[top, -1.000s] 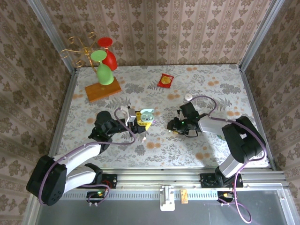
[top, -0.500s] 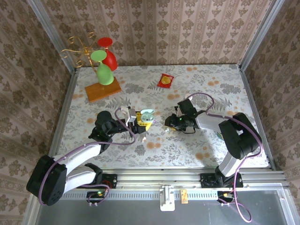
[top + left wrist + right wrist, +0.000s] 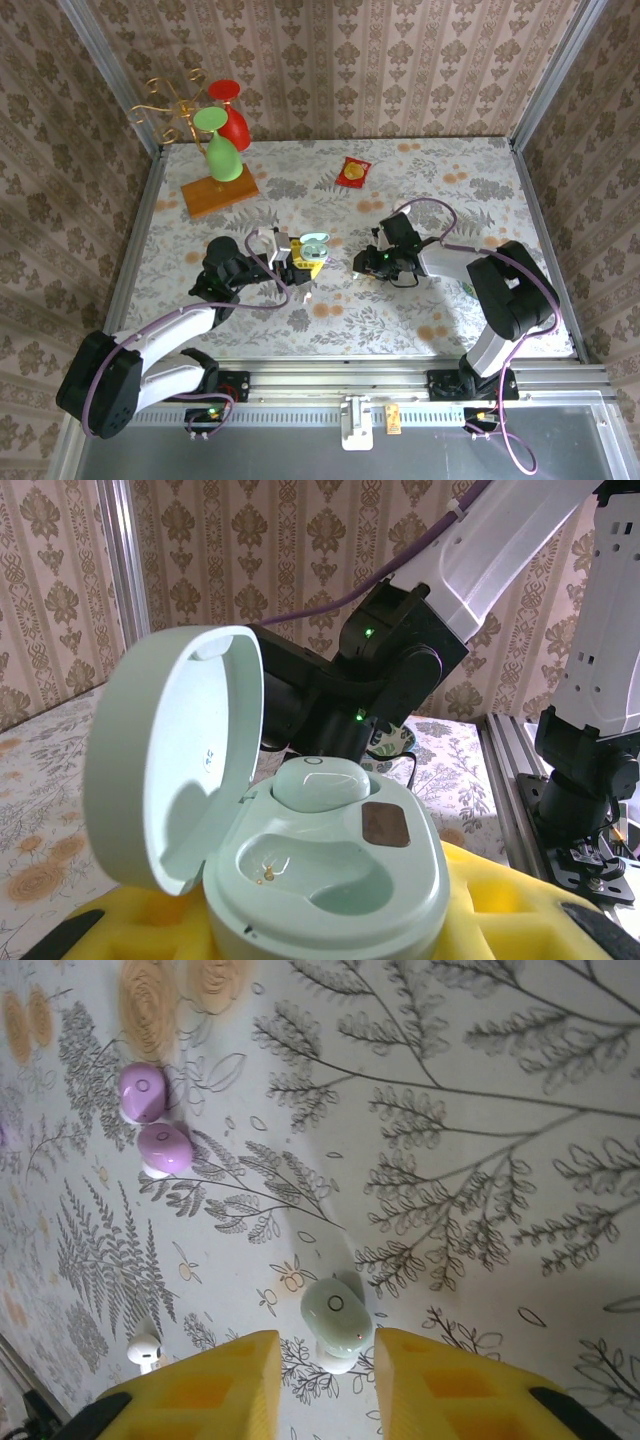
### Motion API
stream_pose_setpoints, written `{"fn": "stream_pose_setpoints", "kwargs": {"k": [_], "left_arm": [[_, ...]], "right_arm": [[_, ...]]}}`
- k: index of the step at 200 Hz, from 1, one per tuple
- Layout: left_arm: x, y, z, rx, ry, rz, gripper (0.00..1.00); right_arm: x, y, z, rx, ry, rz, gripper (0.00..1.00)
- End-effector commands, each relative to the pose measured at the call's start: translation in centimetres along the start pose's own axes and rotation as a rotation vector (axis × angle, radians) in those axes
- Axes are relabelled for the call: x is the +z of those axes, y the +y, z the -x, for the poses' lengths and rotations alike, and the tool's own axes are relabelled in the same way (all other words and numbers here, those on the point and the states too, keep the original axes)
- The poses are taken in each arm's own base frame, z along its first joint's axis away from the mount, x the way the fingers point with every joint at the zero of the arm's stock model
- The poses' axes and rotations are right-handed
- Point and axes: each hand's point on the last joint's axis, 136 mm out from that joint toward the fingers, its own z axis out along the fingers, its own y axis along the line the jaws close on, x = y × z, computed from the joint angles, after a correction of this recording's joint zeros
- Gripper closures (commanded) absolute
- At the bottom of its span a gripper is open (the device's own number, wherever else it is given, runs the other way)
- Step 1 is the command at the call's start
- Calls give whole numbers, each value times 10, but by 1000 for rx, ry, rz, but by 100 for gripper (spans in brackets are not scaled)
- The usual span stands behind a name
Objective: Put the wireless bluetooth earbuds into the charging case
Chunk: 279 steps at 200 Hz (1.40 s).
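My right claw is open astride the pale green earbud, which lies lengthwise toward the wrist camera; left claw clamps the open charging case.

Charging case: mint green, egg-shaped, lid hinged open to the left. Seated earbud, pale green, in far socket; near socket empty. On tabletop: loose pale green earbud; lilac earbud just beside second lilac earbud; white earbud apart.

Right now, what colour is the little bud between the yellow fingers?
Pale mint green. The earbud shows best in the right wrist view.
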Motion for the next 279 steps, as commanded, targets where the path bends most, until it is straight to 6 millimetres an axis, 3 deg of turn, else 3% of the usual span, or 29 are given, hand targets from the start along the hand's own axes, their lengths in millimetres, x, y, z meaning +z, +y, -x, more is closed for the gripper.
{"fn": "stream_pose_setpoints", "kwargs": {"k": [1,58,115,230,279], "left_arm": [[0,-2,3,30,-11,-4,74],[0,-2,4,30,-11,-1,74],[1,-3,3,30,-7,-8,74],[6,-1,2,28,-11,-20,74],[5,-1,0,29,-7,-13,74]], "right_arm": [[0,6,5,-73,5,47,71],[3,6,12,-157,32,47,63],[17,4,4,-151,84,90,65],[23,-6,-14,-143,122,106,76],[29,-12,-18,-158,143,79,75]]}}
